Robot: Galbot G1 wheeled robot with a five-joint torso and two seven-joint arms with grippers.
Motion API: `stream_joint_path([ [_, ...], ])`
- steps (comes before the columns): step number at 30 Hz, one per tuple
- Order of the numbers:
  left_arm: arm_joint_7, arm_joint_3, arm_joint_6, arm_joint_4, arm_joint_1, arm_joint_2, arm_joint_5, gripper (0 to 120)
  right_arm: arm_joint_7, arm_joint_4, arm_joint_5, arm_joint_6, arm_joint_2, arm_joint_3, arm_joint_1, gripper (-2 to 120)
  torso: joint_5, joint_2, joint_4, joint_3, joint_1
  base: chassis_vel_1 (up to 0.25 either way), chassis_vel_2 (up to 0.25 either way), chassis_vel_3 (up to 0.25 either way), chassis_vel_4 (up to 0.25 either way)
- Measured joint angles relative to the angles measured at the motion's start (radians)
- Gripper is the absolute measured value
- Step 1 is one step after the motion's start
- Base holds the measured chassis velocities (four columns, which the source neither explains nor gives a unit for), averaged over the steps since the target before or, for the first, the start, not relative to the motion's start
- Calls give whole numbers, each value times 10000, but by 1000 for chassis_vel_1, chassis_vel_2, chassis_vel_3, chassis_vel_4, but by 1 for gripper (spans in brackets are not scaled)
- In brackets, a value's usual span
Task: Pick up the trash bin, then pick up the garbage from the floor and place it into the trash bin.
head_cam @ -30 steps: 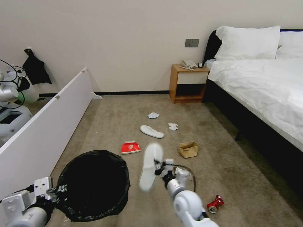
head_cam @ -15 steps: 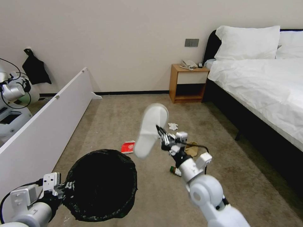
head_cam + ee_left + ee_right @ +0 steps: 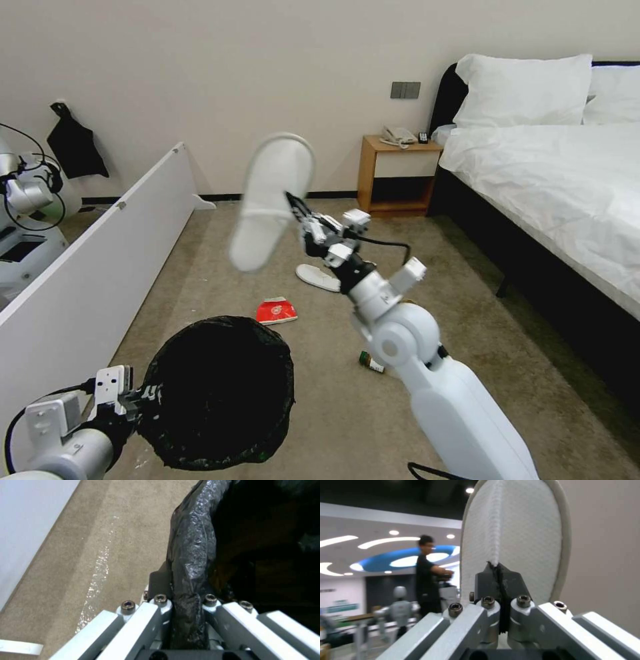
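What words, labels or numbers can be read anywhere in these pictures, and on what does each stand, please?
No text can be read.
Red snack packet on the floor: a white printed mark, too small to read.
Bottle beside the right arm: a label, too small to read.
Sign on the far wall in the right wrist view: blurred, unreadable.
Held slipper and trash bin: no print visible.

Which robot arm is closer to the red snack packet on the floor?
Right. The right gripper holds a white slipper up in the air above and behind the red snack packet. The left gripper grips the trash bin rim, nearer the robot.
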Motion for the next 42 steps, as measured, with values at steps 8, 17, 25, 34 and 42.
stream_joint_path([
  [8,59,-74,0,-3,172,-15,12,3,-667,-116,11,236,121,-830,209,0,0,0,0,0,0,0,0,0,0],
  [17,6,-92,0,-2,134,12,-25,3,-1318,637,11,329,-475,-1424,19,0,2,1,-1,-1,0,0,0,0,0],
  [25,-41,-197,0,-93,167,-21,-83,3,-1696,1333,-64,354,-1720,-1302,-455,0,3,1,-1,-1,0,0,0,0,0],
  [34,-114,-270,0,-188,181,-6,-191,3,-2083,1487,-452,563,-3080,-894,-1267,0,3,3,-2,-1,-1,0,0,0,0],
  [42,-126,-219,0,-298,179,-54,-206,3,-2461,887,-1474,870,-3277,-886,-2051,0,2,2,-2,-2,-1,0,0,0,0],
])
